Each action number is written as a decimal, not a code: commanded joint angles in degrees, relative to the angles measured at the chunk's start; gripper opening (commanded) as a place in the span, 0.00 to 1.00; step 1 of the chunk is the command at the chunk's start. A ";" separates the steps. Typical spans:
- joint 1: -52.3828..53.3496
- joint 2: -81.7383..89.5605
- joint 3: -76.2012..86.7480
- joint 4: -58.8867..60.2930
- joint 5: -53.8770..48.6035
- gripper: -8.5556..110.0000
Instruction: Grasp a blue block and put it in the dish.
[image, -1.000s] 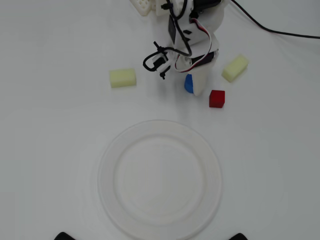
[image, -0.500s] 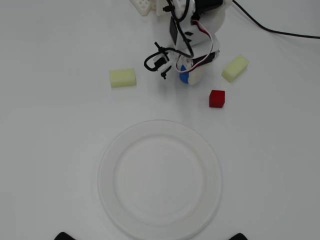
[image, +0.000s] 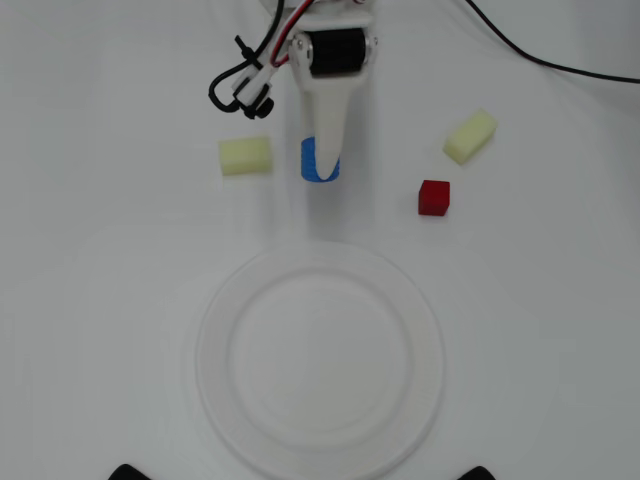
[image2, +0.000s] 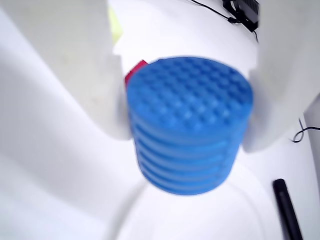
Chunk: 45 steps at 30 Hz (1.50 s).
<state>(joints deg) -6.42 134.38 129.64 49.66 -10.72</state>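
Overhead, the gripper (image: 322, 165) covers most of the blue block (image: 309, 163); at six o'clock, the dish (image: 215, 370) rim is cropped.

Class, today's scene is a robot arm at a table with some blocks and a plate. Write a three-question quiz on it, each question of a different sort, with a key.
1. True or false: the blue block already lies in the dish.
2. How many pale yellow blocks are on the table?
3. In the wrist view, the gripper fingers are: A) far above the blue block, B) against its two sides, C) around the red cube.

Key
1. False; in the overhead view it sits above the dish, outside the rim.
2. Two: one left of the blue block, one upper right.
3. B.
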 joint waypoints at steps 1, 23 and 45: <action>3.08 0.88 -0.35 -7.47 -1.23 0.07; 0.26 -42.10 -23.91 -11.43 5.54 0.07; -2.46 -40.78 -23.91 -6.42 7.82 0.30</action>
<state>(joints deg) -8.53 89.82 108.72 42.01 -3.60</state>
